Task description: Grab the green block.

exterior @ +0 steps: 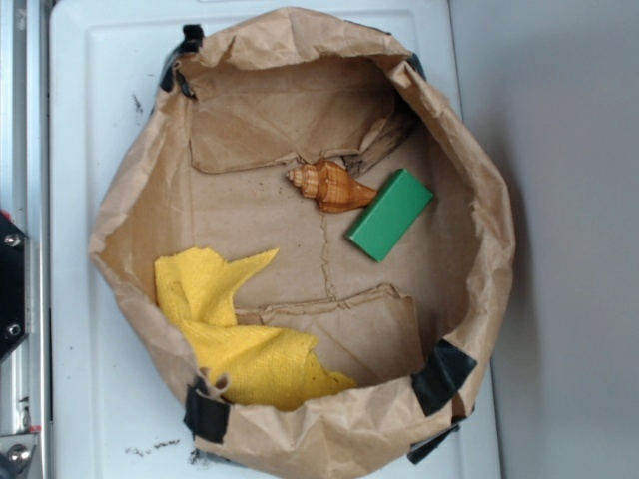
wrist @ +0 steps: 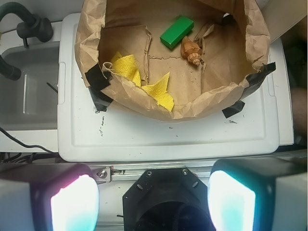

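Closest to the wrist camera, the pincer (wrist: 153, 199) stood wide apart, holding nothing, its two glowing pads (wrist: 74, 204) at the bottom corners of the picture. Just beyond it ran a metal rail, then the bare near edge of the white tray (wrist: 168, 139). Farther out sat the brown paper bag (wrist: 144, 103), rolled down and fixed with black tape (wrist: 98, 84). Inside, the yellow cloth (wrist: 144, 82) lay nearest, draped at the near wall; the seashell (wrist: 191, 52) lay beyond it, and the green block (wrist: 177, 32) lay farthest, flat on the bag's floor, just beside the shell. Only the wrist view showed the pincer and a grey sink (wrist: 29, 91) off to its left; the overhead view showed the block (exterior: 390, 215) tilted, apparently touching the shell (exterior: 332, 186).
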Robot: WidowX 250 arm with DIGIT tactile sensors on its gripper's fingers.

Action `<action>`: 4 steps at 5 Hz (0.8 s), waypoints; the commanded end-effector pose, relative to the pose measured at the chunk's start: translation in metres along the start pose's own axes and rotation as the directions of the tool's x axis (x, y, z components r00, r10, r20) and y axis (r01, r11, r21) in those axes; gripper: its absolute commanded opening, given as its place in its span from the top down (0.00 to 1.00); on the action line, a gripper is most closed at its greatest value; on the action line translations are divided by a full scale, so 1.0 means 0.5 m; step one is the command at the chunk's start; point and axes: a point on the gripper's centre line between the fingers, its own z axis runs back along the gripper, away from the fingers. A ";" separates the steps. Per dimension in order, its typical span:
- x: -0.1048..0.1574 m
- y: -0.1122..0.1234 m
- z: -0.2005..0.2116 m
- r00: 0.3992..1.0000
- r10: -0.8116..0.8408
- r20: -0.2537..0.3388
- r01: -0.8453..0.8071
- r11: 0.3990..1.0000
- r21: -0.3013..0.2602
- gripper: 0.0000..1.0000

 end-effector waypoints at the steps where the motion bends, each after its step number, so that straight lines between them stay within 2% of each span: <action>1: 0.000 0.000 0.000 1.000 0.000 0.000 0.000 1.000 0.000 0.00; 3: 0.133 -0.020 -0.045 0.992 0.088 0.090 -0.085 0.996 -0.038 0.00; 4: 0.188 -0.002 -0.085 0.987 0.111 0.117 -0.109 0.994 -0.023 0.00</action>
